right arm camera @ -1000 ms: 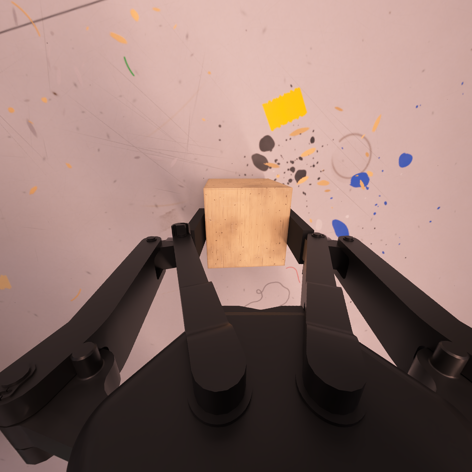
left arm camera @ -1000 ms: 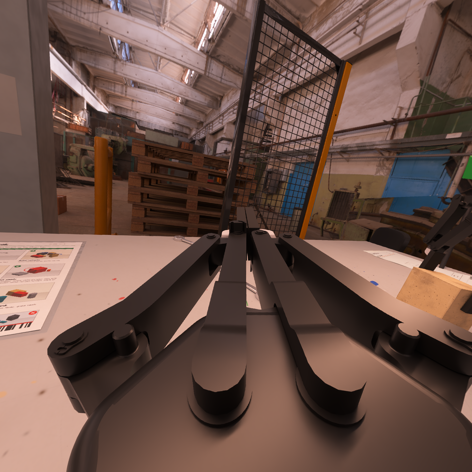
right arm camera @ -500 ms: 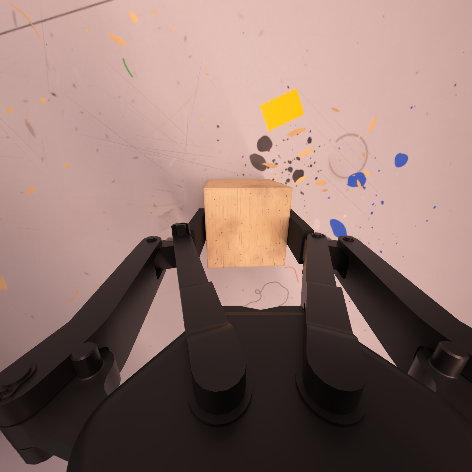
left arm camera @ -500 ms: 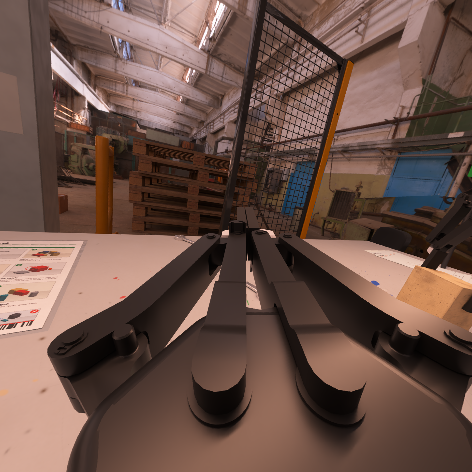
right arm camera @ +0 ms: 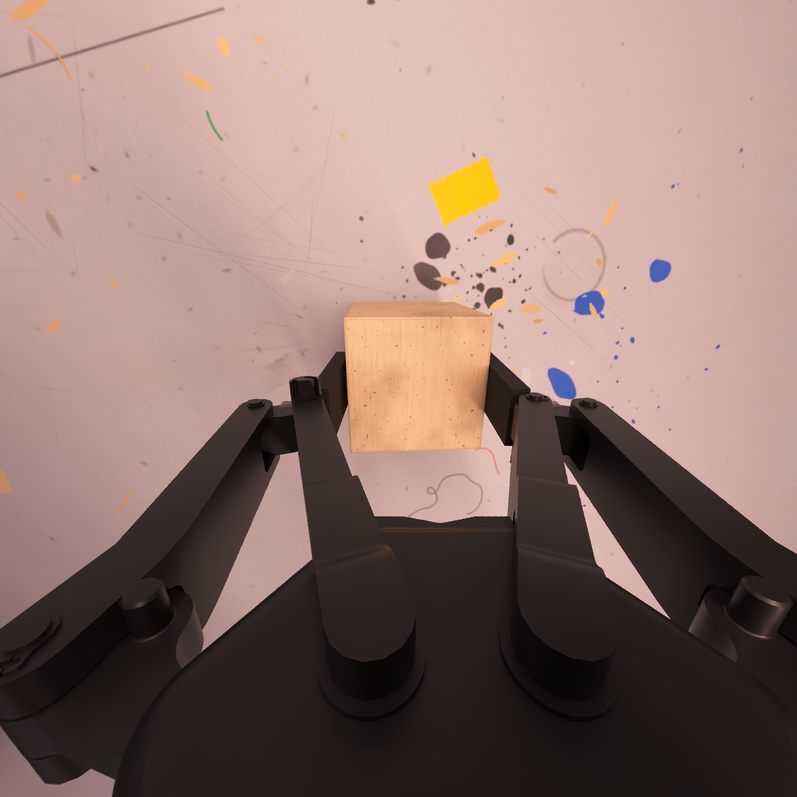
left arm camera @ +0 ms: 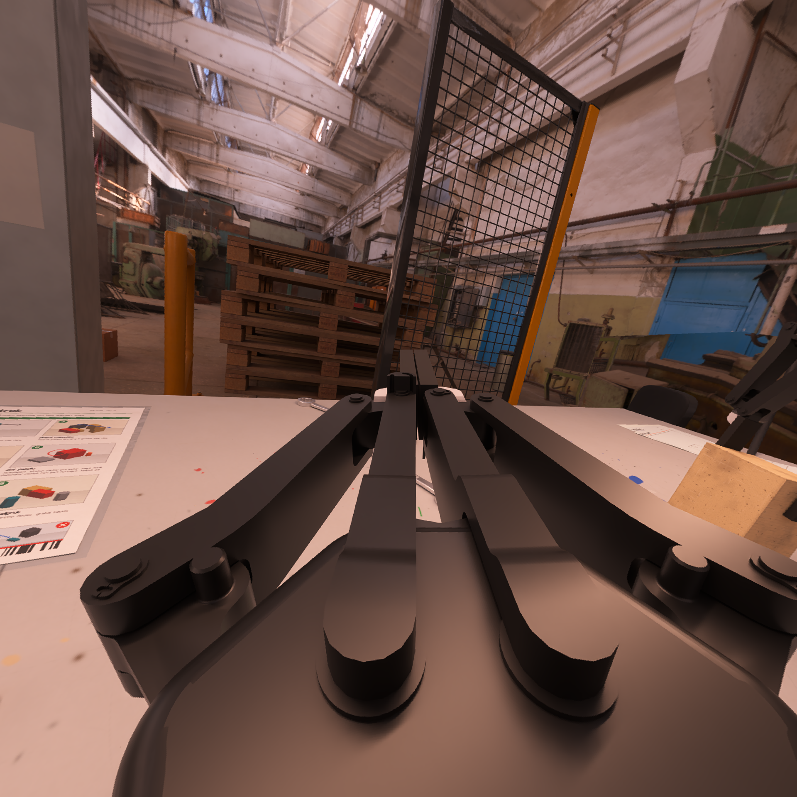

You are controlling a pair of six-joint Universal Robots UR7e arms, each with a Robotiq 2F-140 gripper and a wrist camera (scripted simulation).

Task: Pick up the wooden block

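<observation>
The wooden block [right arm camera: 416, 379] is a pale cube held between the two fingers of my right gripper [right arm camera: 417, 388], which is shut on it. It hangs above the paint-spattered table [right arm camera: 215, 258]. In the left wrist view the same block [left arm camera: 737, 496] shows at the far right edge with the right gripper's dark fingers [left arm camera: 759, 401] over it. My left gripper [left arm camera: 415, 366] is shut and empty, pointing level over the table toward the far edge.
An instruction sheet [left arm camera: 51, 478] lies on the table at the left. A wrench [left arm camera: 312, 403] lies near the far edge. A mesh guard panel [left arm camera: 487, 215] and a grey post [left arm camera: 43, 194] stand behind the table. A yellow patch [right arm camera: 465, 189] marks the tabletop.
The table marks under the right gripper have shifted slightly and drawn closer together, so the block has risen a little. The left gripper's view has shifted very slightly.
</observation>
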